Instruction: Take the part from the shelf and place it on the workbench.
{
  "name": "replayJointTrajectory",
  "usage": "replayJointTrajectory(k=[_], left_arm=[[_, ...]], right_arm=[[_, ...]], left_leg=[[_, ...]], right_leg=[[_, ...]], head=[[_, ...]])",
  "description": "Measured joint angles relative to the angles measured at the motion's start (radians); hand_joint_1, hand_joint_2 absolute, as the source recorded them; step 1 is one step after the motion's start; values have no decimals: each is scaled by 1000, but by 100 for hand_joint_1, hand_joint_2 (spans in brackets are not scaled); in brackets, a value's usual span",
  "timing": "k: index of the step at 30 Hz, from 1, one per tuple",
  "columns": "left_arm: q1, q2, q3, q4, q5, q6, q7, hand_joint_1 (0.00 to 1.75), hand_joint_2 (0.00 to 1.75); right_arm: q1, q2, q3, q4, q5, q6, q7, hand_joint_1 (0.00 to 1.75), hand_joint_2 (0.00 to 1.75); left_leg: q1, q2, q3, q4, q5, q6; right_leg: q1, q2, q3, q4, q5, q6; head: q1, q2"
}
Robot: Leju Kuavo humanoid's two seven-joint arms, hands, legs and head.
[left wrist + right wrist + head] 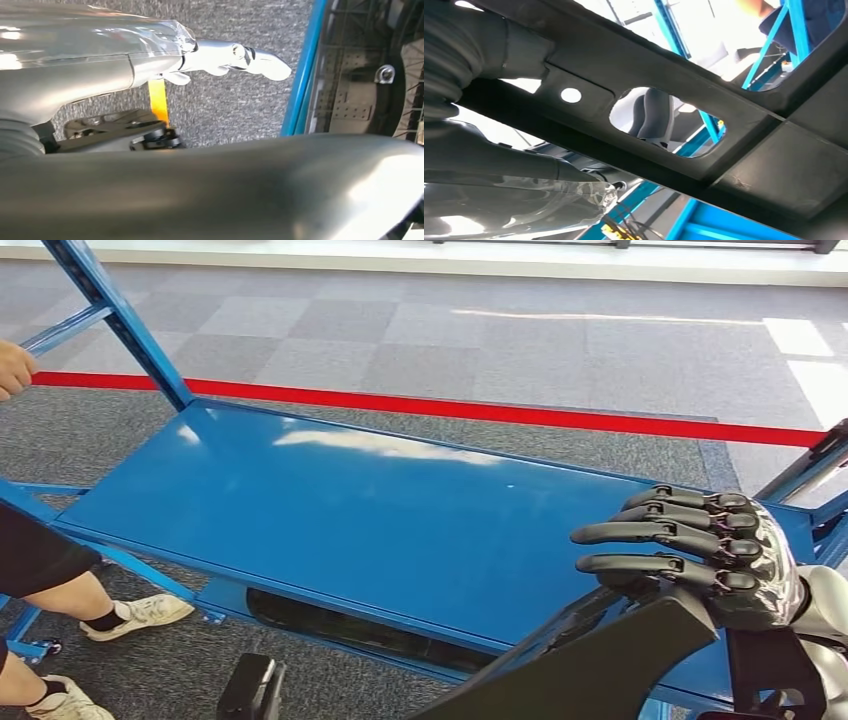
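A large black part (600,660) with cut-out holes juts up from the bottom edge of the head view, in front of the blue shelf board (330,510). My right hand (700,555) grips its upper end at the shelf's right end, dark fingers stretched out over the part. The right wrist view looks along the part (704,125) from close up, with its round hole and larger opening. In the left wrist view, the grey ribbed cover of my left hand (20,140) is clear; its silver fingers are stretched out to the right over the grey carpet.
A person stands at the left: a hand (12,368) by the blue shelf post (120,320), and legs with white shoes (140,615) beside the frame. A red line (480,410) crosses the grey carpet behind the shelf. Another dark part (330,625) lies on the lower level.
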Motion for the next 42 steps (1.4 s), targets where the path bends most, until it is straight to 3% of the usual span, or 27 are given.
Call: replayJointTrajectory(k=[3,5,7,8,10,12,13,14,15,16,18,20,23,25,27,28,29,30,31,33,35,37,39,40,42], left_arm=[[-4,3,0,0,0,0,0,0,0],[-6,5,0,0,0,0,-1,0,0],[-6,4,0,0,0,0,-1,0,0],[-7,4,1,0,0,0,-1,0,0],[-9,3,1,0,1,0,-2,0,0],[-9,2,1,0,0,-1,-2,0,0],[-8,1,1,0,0,-2,-2,0,0],[-7,1,1,0,0,-2,-2,0,0],[-7,1,1,0,0,-2,-2,0,0],[-6,1,1,0,0,-3,-2,0,0],[-7,2,1,0,0,-3,-2,0,0],[-7,2,1,0,0,-3,-2,0,0],[-5,3,2,0,0,-3,-3,0,0],[-4,3,2,0,0,-3,-2,0,0],[-4,3,2,0,0,-3,-2,0,0],[-4,3,2,0,0,-3,-3,0,0],[-3,3,2,0,0,-3,-3,0,0],[-2,3,2,0,0,-3,-3,0,0],[-2,3,2,0,0,-4,-3,0,0],[-3,5,2,0,0,-5,-4,0,0],[-2,7,2,0,0,-6,-5,0,0],[-1,7,3,0,0,-6,-6,0,0],[-3,7,3,0,0,-5,-6,0,0],[-4,6,3,0,0,-5,-6,0,0],[-4,4,3,0,0,-6,-6,0,0]], right_arm=[[-3,0,0,0,0,0,0,175,175],[-5,1,0,1,0,1,0,175,175],[-7,1,0,1,1,3,0,175,175],[-8,0,0,1,1,3,0,175,175],[-9,0,0,3,1,4,0,175,175],[-10,-1,1,4,1,4,0,175,175],[-10,0,2,5,1,4,1,175,175],[-10,0,2,6,1,4,1,175,175],[-10,0,3,7,1,4,1,175,175],[-10,0,4,7,1,4,1,175,175],[-12,0,4,7,2,4,2,175,175],[-12,0,5,8,2,3,2,175,175],[-12,0,8,9,2,3,2,175,175],[-13,0,9,10,2,3,3,175,175],[-13,0,11,10,2,3,3,175,175],[-13,0,12,10,2,3,3,175,175],[-12,0,13,10,2,2,4,175,175],[-12,0,14,10,2,2,4,175,175],[-12,0,15,9,2,1,4,175,175],[-13,0,16,9,3,0,4,175,175],[-13,1,17,9,4,-1,5,175,175],[-13,0,18,9,5,-1,5,175,175],[-12,-1,18,8,5,-2,5,175,175],[-12,-3,18,8,5,-2,5,175,175],[-11,-4,18,8,5,-3,6,175,175]], left_leg=[[-28,-7,137,-206,53,55],[-42,-11,174,-278,56,74],[-44,-9,171,-294,75,75],[-41,-7,166,-301,88,77],[-32,-2,146,-313,117,78],[-28,1,116,-311,139,75],[-26,3,100,-308,148,72],[-22,5,84,-304,157,67],[-17,7,67,-298,163,61],[-11,8,51,-290,168,54],[-4,9,25,-268,175,40],[-8,7,9,-250,181,28],[-8,6,-3,-240,186,19],[-5,5,-26,-184,134,10],[-5,4,-69,-56,53,3],[-6,4,-85,3,27,4],[-8,3,-86,33,19,8],[-11,3,-69,21,31,16],[-17,1,-33,-29,55,30],[-34,-8,55,-173,100,70],[-49,-13,99,-252,115,93],[-54,-12,103,-268,123,98],[-48,-8,107,-292,140,103],[-43,-6,108,-304,148,103],[-38,-3,97,-306,156,100]], right_leg=[[14,1,-16,0,20,-4],[11,0,-22,-3,36,3],[7,-1,-27,-9,48,13],[7,1,-31,-4,38,16],[7,4,-50,50,-32,19],[4,6,-77,164,-120,26],[2,6,-83,218,-139,32],[-1,6,-77,246,-134,40],[-4,6,-54,241,-111,50],[-9,5,-14,199,-82,60],[-17,4,83,65,-64,76],[-19,7,131,-16,-87,68],[-19,7,121,-20,-88,38],[-18,4,106,-19,-76,19],[-13,3,89,-18,-63,7],[-9,3,81,-18,-57,4],[-4,3,75,-18,-52,2],[2,4,71,-18,-49,0],[9,4,68,-18,-46,-1],[18,4,66,-18,-42,-1],[17,2,64,-19,-36,4],[14,2,61,-21,-30,14],[13,4,54,-7,-49,21],[13,5,42,22,-73,23],[9,7,-4,134,-140,30]], head=[[1,0],[0,0],[0,0],[0,0],[0,0],[1,0],[1,0],[1,0],[1,0],[1,0],[1,0],[1,0],[0,0],[0,0],[0,0],[0,0],[0,0],[0,0],[0,0],[1,0],[1,0],[1,0],[1,0],[1,0],[2,0]])
